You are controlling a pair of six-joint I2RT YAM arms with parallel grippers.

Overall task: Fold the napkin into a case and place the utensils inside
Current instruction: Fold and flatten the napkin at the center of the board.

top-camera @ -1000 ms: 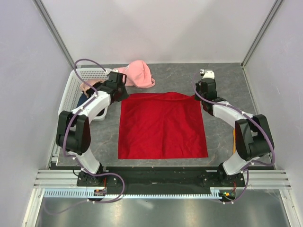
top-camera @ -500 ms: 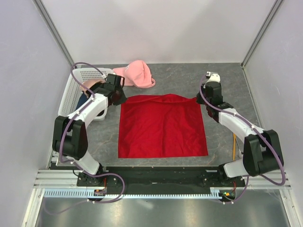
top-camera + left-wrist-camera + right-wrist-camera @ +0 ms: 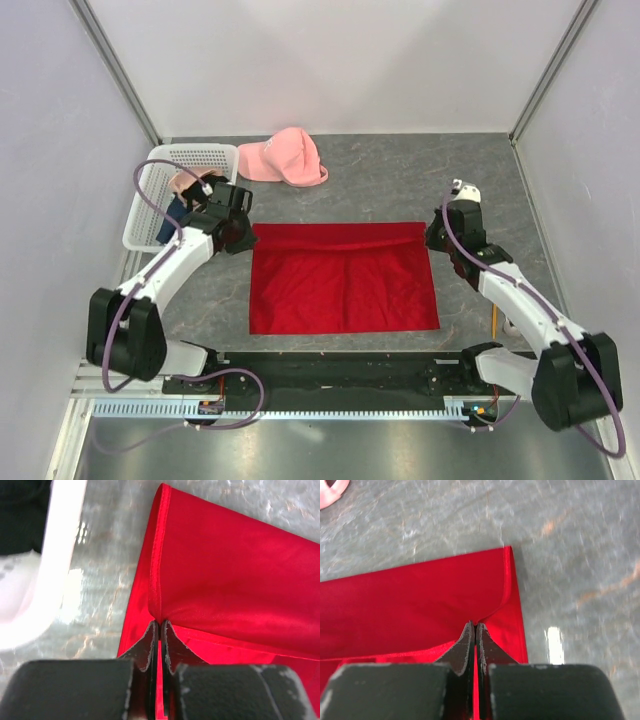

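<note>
A thin orange stick-like utensil (image 3: pixel 494 318) lies on the grey marbled worktop (image 3: pixel 400 175) at the near right, partly hidden by the right arm and apart from the cloth.

The plain bright red soft cloth napkin (image 3: pixel 343 285) lies flat at the centre of the worktop, its near edge parallel to the arm bases. Its far portion is doubled over toward the near side, forming a second layer across the full width.

The left end effector (image 3: pixel 159 625) sits at the far left corner of the napkin. Its jaws are closed narrow and pinch the upper layer at its free edge. The right end effector (image 3: pixel 474 627) sits at the far right corner, jaws likewise closed narrow on the upper layer of the napkin.

A white perforated plastic basket (image 3: pixel 150 190) holding dark garments stands just left of the left end effector. A pink fabric cap (image 3: pixel 288 160) rests beyond the napkin at the far side, clear of both arms.
</note>
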